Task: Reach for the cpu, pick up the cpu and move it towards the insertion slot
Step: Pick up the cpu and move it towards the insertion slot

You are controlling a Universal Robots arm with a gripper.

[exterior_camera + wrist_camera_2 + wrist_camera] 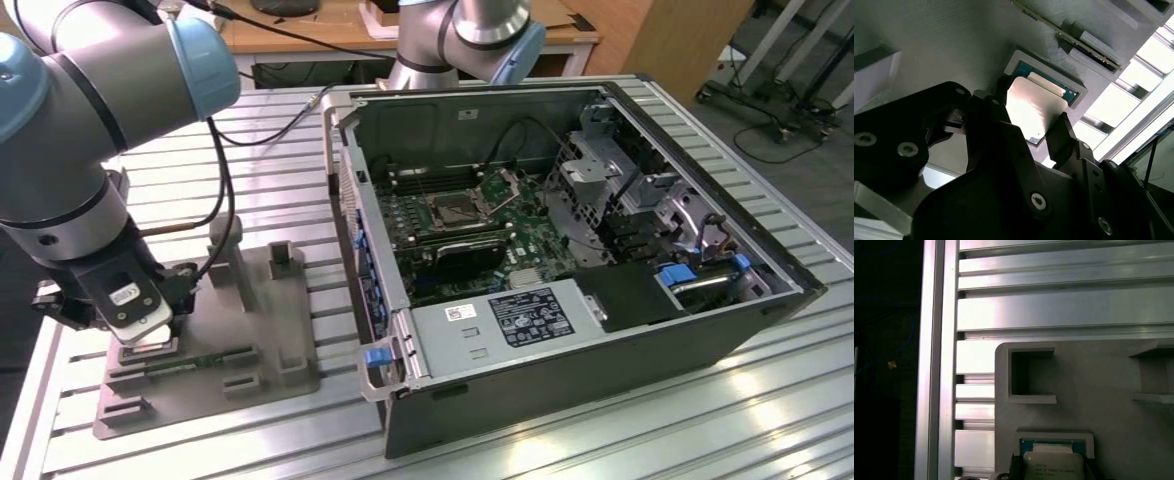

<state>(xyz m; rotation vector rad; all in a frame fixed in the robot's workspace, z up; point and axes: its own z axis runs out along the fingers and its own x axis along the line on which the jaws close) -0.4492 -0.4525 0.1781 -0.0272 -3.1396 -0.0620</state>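
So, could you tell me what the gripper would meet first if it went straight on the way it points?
Most likely the small square silvery-topped cpu, lying in its recess in the grey plastic fixture: in the second wrist view the gripper points straight at it, though depth is unclear.

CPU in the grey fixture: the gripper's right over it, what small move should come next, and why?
Probably raise the gripper gently with the cpu. In the second wrist view its fingers stand either side of the cpu, which lies flat in the grey fixture's pocket, so it looks gripped but not yet lifted.
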